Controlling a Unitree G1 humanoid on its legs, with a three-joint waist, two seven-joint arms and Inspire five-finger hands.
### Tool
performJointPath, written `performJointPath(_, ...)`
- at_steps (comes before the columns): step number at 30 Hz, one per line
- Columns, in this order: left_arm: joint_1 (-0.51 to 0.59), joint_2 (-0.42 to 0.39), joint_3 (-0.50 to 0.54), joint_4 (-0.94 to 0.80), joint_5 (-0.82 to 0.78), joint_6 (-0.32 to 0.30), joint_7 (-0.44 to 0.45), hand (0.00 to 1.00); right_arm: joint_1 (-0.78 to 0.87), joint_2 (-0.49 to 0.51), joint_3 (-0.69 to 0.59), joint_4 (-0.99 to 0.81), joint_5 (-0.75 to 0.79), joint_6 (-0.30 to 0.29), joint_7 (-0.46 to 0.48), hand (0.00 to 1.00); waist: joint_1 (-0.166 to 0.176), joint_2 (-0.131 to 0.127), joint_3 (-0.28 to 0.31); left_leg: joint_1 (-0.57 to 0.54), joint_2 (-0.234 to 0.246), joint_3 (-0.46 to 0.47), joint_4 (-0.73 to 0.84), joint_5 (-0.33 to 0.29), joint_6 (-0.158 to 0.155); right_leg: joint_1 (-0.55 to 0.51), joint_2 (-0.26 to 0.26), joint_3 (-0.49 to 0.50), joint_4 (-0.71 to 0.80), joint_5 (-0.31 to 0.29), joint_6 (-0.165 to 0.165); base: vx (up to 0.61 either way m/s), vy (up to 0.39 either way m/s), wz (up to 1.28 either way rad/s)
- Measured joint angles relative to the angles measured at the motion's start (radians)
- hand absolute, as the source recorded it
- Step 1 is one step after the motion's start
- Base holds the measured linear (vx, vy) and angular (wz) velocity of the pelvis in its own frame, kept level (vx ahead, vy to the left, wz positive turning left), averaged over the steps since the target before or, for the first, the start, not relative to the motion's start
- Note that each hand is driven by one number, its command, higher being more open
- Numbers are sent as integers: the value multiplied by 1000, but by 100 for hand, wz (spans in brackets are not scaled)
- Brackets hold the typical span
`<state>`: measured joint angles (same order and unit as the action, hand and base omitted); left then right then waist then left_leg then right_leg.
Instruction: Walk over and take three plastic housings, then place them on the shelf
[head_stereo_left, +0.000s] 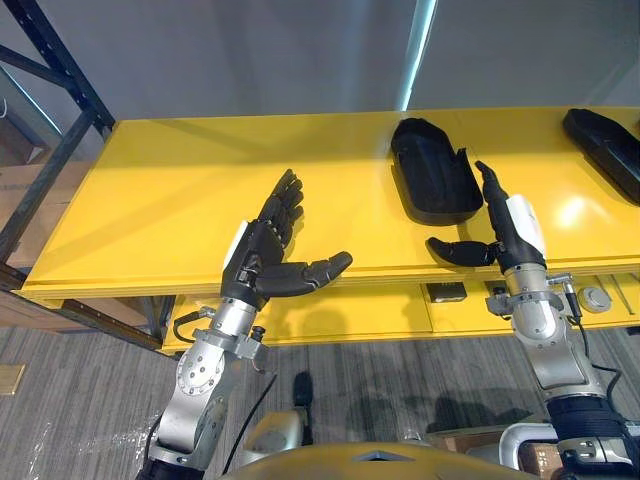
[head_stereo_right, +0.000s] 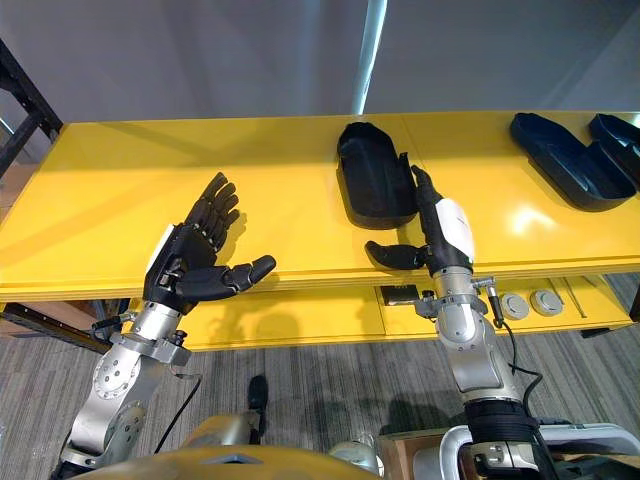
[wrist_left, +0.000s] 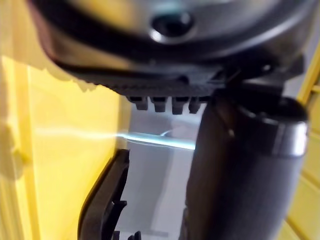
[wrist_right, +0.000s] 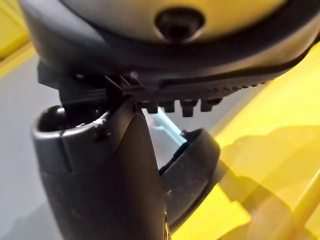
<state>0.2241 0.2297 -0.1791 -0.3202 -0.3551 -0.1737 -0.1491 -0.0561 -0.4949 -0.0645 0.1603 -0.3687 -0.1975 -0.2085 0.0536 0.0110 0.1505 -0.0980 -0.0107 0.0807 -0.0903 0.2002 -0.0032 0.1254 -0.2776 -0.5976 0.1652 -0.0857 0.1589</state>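
Right hand (head_stereo_right: 445, 240) — fingers (head_stereo_right: 424, 195) straight — beside a housing (head_stereo_right: 370, 175), perhaps touching it.

You're in a workshop or factory bay: a yellow metal counter (head_stereo_left: 150, 200) with round fittings (head_stereo_right: 545, 299) on a lower shelf under its front edge, a steel rack frame (head_stereo_left: 69, 60) past its left end, black plastic housings (head_stereo_right: 375, 175) on it, grey plank floor (head_stereo_left: 80, 400).

No text, number or sign reads legibly. Small dark box lying on the lower yellow shelf, under the table's edge: any marking on it is too small to make out.
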Motion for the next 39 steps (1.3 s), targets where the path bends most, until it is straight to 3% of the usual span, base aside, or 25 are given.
performJointPath(7, 19, 0, 0, 0, -6, 0, 38, 100, -5, 0, 2, 33, -54, 45, -141, 100, 6, -6, 9, -6, 0, -17, 0, 5, -3, -2, 0, -13, 12, -13, -1, -16, -31, 6)
performJointPath(11, 21, -5, 3, 0, -37, 0, 56, 100, -29, 0, 2, 51, -54, 60, -172, 100, 15, -8, 12, -9, -1, -23, 0, 8, -3, -2, 1, -18, 14, -14, -2, -7, -24, 4)
performJointPath(29, 56, -27, 37, 0, -43, -1, 81, 100, -124, 0, 17, 149, -47, 83, -204, 100, 26, -10, 37, -12, 1, -51, 0, 19, -2, -1, 2, -32, 34, -22, -2, -16, -24, 3)
performJointPath(39, 60, -27, 37, 0, -43, 0, 43, 100, -125, 0, 19, 179, 18, 84, -203, 100, 29, -7, 37, -12, 0, -65, 0, 21, -1, 1, 2, -42, 43, -27, -4, -16, -32, 3)
